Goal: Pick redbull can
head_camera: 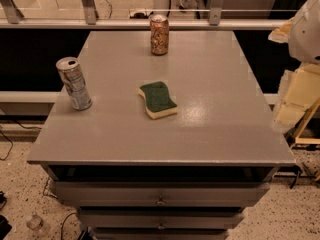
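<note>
The redbull can (73,83) is a tall slim silver can with blue-grey patches and a shiny top. It stands upright near the left edge of the grey table (210,114). My gripper (295,101) shows as pale yellow parts under the white arm (307,29) at the right edge of the view. It is off the table's right side, far from the can, and holds nothing that I can see.
A shorter brown-gold can (159,34) stands at the table's far middle. A green and yellow sponge (158,99) lies near the centre. Drawers (160,194) sit under the tabletop. A railing runs behind the table.
</note>
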Controlling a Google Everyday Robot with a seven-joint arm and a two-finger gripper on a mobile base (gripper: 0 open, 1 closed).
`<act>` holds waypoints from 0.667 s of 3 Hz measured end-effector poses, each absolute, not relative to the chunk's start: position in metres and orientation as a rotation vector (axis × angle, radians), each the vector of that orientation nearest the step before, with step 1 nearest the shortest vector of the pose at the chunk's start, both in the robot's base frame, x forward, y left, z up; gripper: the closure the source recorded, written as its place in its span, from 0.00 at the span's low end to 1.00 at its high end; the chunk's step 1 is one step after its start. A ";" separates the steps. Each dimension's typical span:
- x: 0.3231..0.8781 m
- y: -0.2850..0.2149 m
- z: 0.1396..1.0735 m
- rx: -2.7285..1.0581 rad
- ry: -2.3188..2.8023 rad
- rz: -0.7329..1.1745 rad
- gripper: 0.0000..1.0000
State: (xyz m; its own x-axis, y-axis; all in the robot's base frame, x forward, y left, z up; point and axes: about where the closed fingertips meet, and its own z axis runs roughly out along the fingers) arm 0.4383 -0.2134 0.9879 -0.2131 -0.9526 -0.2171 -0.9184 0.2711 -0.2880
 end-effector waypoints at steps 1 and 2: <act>0.438 -0.213 0.988 -1.703 2.200 -0.137 0.00; 0.445 -0.206 0.989 -1.641 2.151 -0.116 0.00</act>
State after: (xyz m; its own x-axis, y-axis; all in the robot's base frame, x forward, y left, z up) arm 0.4450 -0.2065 0.9893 -0.2069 -0.9362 -0.2840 -0.9004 0.2958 -0.3191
